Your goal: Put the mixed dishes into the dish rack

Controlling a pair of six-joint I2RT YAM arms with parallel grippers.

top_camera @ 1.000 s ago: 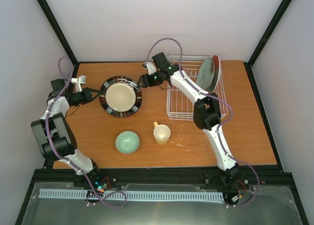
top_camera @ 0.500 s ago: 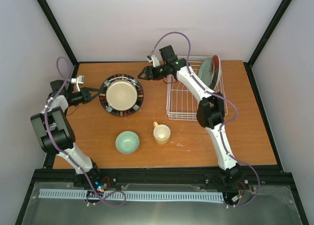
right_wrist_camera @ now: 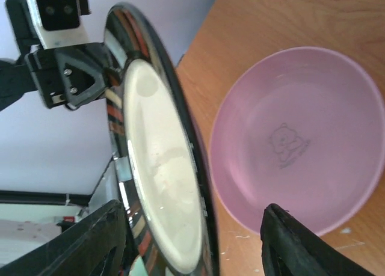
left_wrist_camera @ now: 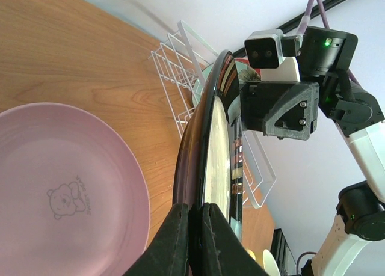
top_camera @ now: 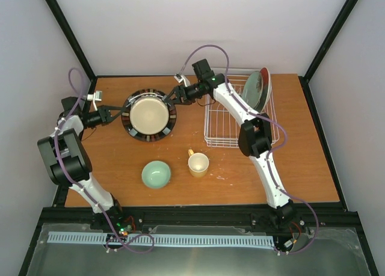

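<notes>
Dark plate with cream centre (top_camera: 148, 116): gripped at its left rim by the left jaws, which are closed thin on the edge, one finger on each face, as the left wrist view shows. The right jaws stand wide at the opposite, far-right rim; in the right wrist view the plate's edge lies between the two spread fingers, nearer the left one, and no contact can be confirmed. The plate hangs clear of the bench (top_camera: 240, 174), directly over a pink plate (left_wrist_camera: 66, 192) that lies flat beneath it and is hidden in the overhead view. Judgement: the step in hand is a transfer from the left arm to the right, since the dish rack (top_camera: 224, 131) sits on the right arm's side. To do it well, the right jaws should advance until the rim is well inside the fingers, then close squarely across the edge. The left jaws should let go only once that grip is firm, otherwise the plate may drop onto the pink one. After that the plate needs turning upright and setting into a free slot, clear of the two plates (top_camera: 257, 89) leaning at the rack's far right end. A mint-green bowl (top_camera: 156, 174) and a cream mug (top_camera: 198, 163) stand on the near bench, not yet loaded.
</notes>
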